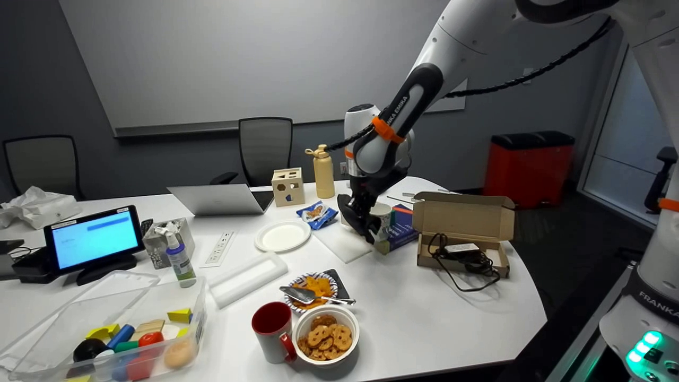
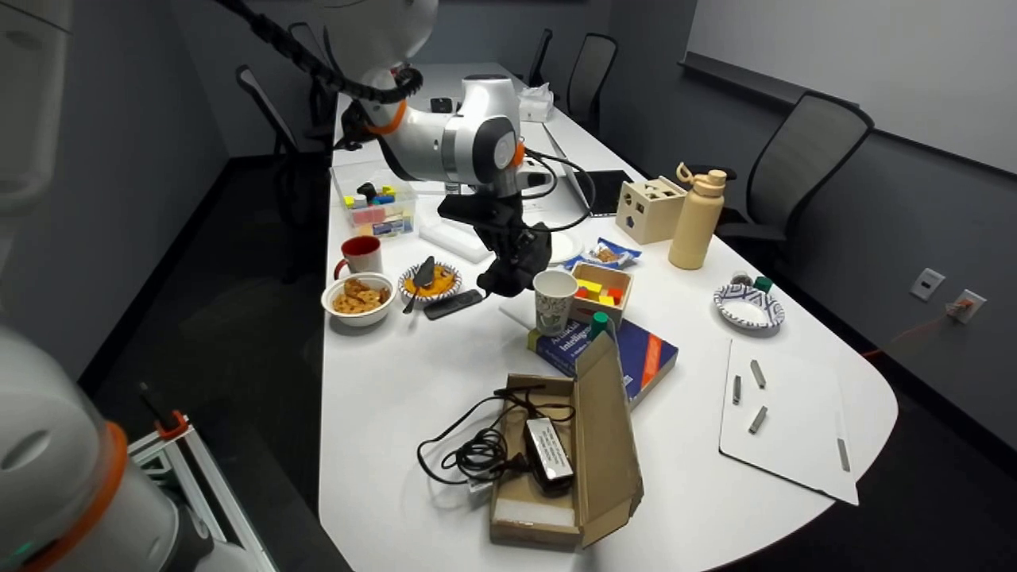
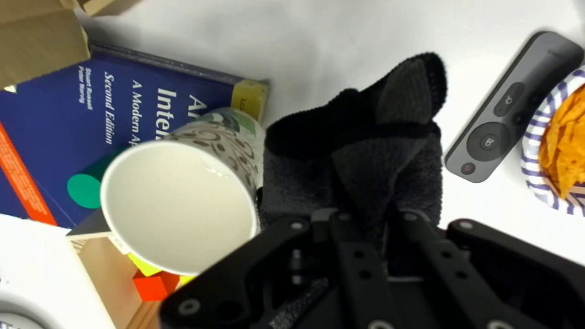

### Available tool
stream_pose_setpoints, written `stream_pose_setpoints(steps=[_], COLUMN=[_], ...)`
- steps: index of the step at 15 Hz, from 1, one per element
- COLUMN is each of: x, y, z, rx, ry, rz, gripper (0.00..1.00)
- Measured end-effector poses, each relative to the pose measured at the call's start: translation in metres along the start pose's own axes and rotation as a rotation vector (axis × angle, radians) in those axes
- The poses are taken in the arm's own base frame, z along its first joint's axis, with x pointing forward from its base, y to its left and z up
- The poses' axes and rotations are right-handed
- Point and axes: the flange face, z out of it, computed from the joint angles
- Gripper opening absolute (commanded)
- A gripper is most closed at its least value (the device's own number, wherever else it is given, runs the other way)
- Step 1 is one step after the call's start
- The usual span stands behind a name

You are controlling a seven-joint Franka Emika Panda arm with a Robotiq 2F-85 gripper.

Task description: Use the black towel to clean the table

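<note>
The black towel (image 3: pixel 352 169) hangs folded and bunched from my gripper (image 3: pixel 370 224) in the wrist view. The fingers are closed around its upper part, with cloth between them. The towel also shows in both exterior views (image 1: pixel 360 217) (image 2: pixel 518 258), low over the white table (image 1: pixel 424 313), beside the patterned paper cup (image 2: pixel 554 302). I cannot tell whether its lower edge touches the table. The gripper body (image 2: pixel 500 218) is above the towel and mostly blends with the dark cloth.
The cup stands at a blue book (image 3: pixel 132 100), near a wooden box of blocks (image 2: pixel 601 310). An open cardboard box (image 2: pixel 608 445) holds a black cable. A remote (image 3: pixel 498 123), a chip bowl (image 1: pixel 318 289), a cookie bowl (image 1: pixel 326 334) and a red-lined mug (image 1: pixel 273 331) stand nearby.
</note>
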Motion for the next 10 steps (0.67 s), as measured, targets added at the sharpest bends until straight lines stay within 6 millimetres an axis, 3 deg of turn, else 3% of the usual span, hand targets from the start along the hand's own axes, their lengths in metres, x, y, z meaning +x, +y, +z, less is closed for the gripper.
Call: stream_pose_setpoints(steps=[2,3,4,10], x=[0.011,0.016,0.019,0.026], y=[-0.002,-0.004,-0.006,-0.013], z=[0.007,0.010,0.012,0.014], rx=[0.008,0.011,0.014,0.021], ry=[0.005,0.005,0.003,0.009], rz=[-0.030,-0.046,-0.059,-0.099], gripper=[0.03,0.38,0.39,0.84])
